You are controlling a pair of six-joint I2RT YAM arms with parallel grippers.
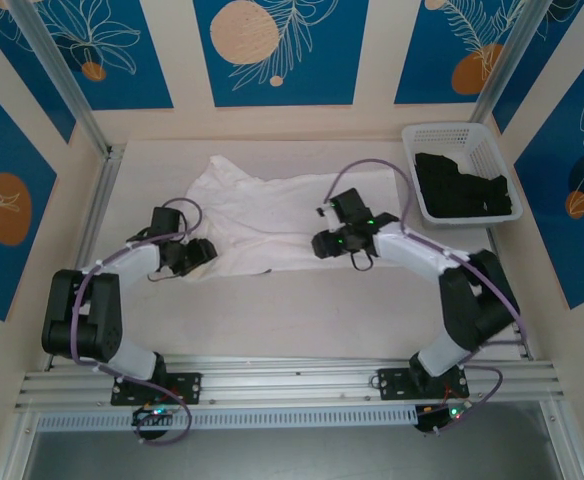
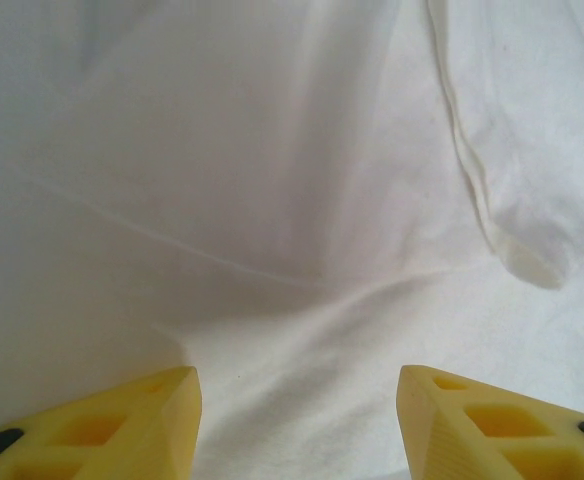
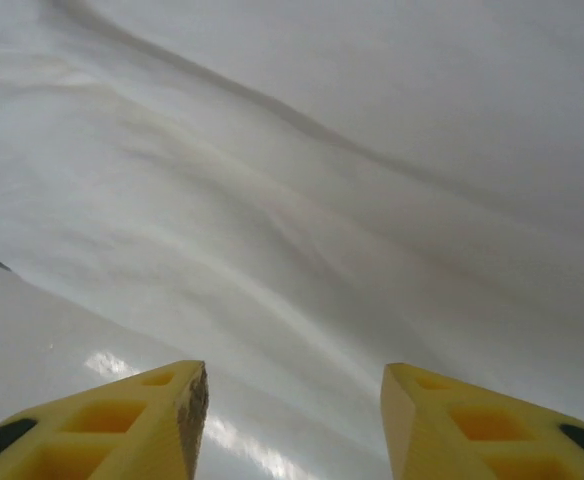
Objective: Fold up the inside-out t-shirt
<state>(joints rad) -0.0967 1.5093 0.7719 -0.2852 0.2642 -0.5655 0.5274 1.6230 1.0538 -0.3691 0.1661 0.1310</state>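
The inside-out t-shirt (image 1: pixel 262 215) is a thin white cloth spread wrinkled across the middle of the table. My left gripper (image 1: pixel 200 258) sits at the shirt's near-left edge. In the left wrist view its yellow fingers (image 2: pixel 147 425) stand apart over the white cloth (image 2: pixel 302 200), nothing between them, with a hemmed fold (image 2: pixel 482 190) at the right. My right gripper (image 1: pixel 324 245) is at the shirt's near-right edge. Its yellow fingers (image 3: pixel 442 430) also stand apart, open, above a low ridge of white cloth (image 3: pixel 302 180).
A white plastic basket (image 1: pixel 452 135) at the back right holds a black garment (image 1: pixel 467 185). A metal frame rail (image 1: pixel 97 215) runs along the table's left side. Bare tabletop (image 1: pixel 302 310) lies between the shirt and the arm bases.
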